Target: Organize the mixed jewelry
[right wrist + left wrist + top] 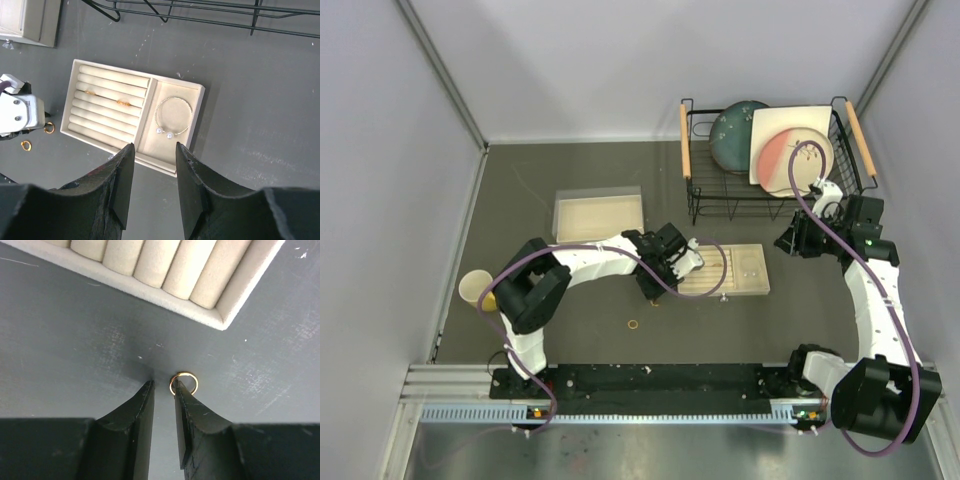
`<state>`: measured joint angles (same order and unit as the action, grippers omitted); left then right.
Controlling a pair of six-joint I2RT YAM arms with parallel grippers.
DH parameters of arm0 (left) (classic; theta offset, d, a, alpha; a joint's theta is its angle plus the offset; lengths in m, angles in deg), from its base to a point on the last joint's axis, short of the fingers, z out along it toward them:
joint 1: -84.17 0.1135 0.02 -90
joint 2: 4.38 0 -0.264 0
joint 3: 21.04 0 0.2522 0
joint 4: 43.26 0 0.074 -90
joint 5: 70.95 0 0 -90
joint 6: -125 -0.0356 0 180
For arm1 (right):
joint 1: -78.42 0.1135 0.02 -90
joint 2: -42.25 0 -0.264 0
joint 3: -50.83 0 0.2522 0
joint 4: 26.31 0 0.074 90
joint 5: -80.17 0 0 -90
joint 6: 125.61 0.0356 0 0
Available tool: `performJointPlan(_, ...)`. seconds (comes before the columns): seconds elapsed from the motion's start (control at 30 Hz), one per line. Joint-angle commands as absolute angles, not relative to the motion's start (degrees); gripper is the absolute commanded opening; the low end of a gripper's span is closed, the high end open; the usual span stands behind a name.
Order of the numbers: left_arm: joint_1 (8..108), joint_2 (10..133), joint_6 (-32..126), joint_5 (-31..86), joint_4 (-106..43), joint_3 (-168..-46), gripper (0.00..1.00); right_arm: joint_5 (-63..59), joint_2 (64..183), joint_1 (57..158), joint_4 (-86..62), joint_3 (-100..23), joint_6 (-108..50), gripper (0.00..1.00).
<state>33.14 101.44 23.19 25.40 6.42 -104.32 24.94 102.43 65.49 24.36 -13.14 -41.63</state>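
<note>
Left wrist view: left tool (164, 385) has its jaws a narrow gap apart, gripping nothing, tips low at the dark grey bench (65, 340). Tiny gold ring (183, 382) lies flat at frame centre. It touches the tip on the frame's right and sits just right of the gap, not in it. Likely needs a small shift that way. Bench is smooth, so the ring may skid. Beige slotted jewellery tray (220, 315) corner is near, upper right. Right tool (152, 147) has jaws apart, empty, well away.

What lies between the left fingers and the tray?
One gold ring, at a fingertip of the left gripper; otherwise bare table up to the tray. The left wrist view shows it.
</note>
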Motion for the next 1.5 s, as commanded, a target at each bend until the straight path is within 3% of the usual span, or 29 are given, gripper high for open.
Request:
performJointPlan(0.0,33.4,102.6,23.8,25.6,4.7,-103.3,0.27,25.5,102.4,64.8,23.4,-13.3,-42.6,0.39)
performJointPlan(0.13,33.4,103.2,23.5,25.4,4.8,-103.5,0.18,25.4,102.5,64.8,23.6,-13.3,-42.6,0.39)
performJointPlan(0.27,33.4,104.2,22.1,24.2,4.8,-104.5,0.0,25.4,102.5,64.7,23.5,-13.3,-42.6,0.39)
performJointPlan(0.9,33.6,106.8,-1.7,21.3,2.9,-111.1,0.0,25.0,103.0,64.8,23.5,-13.4,-42.6,0.38)
performJointPlan(1.1,34.5,104.1,-1.5,21.8,3.0,-111.1,0.12,25.0,103.3,64.8,23.5,-13.4,-42.8,0.38)
performJointPlan(1.3,35.5,102.7,2.3,22.2,4.9,-112.7,0.36,25.1,103.2,64.8,23.6,-13.4,-42.8,0.38)
performJointPlan(1.47,37.6,102.6,9.2,22.2,6.1,-114.6,0.4,25.1,103.2,64.8,23.6,-13.4,-42.8,0.38)
